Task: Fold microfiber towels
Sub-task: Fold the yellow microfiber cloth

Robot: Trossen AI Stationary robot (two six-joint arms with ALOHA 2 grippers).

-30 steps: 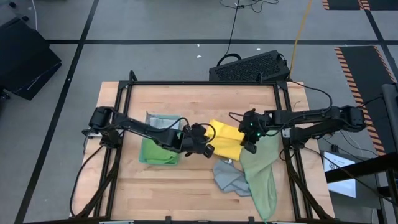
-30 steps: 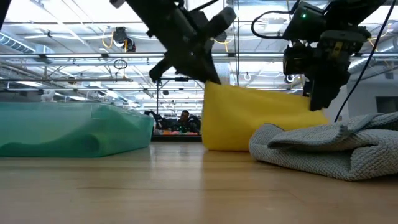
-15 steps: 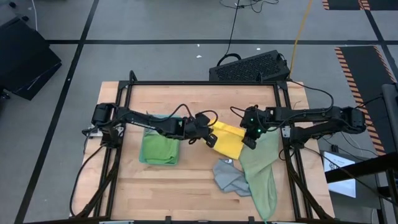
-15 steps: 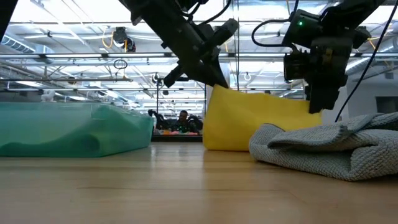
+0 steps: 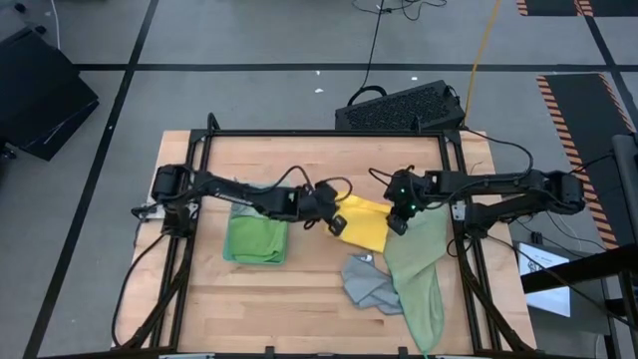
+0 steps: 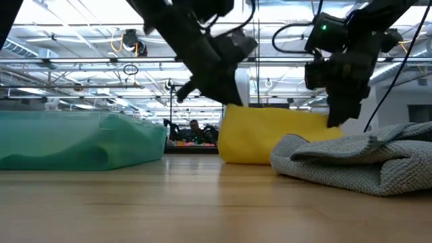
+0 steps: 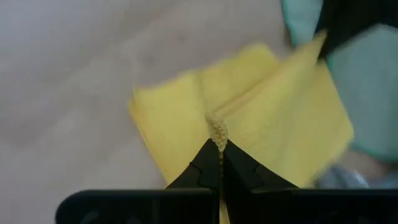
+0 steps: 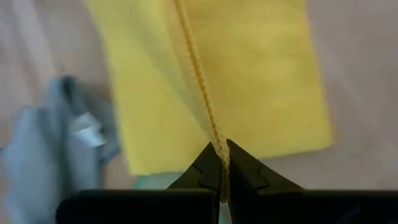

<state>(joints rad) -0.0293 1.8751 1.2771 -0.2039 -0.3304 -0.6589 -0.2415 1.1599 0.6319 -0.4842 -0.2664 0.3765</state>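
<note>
Left gripper (image 7: 219,144) and right gripper (image 8: 219,149) each clamped on yellow towel (image 5: 365,221) edge. Low view alone shows towel still partly resting on counter (image 5: 319,160).

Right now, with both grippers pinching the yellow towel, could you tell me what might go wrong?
1. The left gripper and right gripper each pinch only a thin edge of the yellow towel, so a corner might slip out.
2. The grey towel and pale green towel lie close by, so the fold could drag them.
</note>
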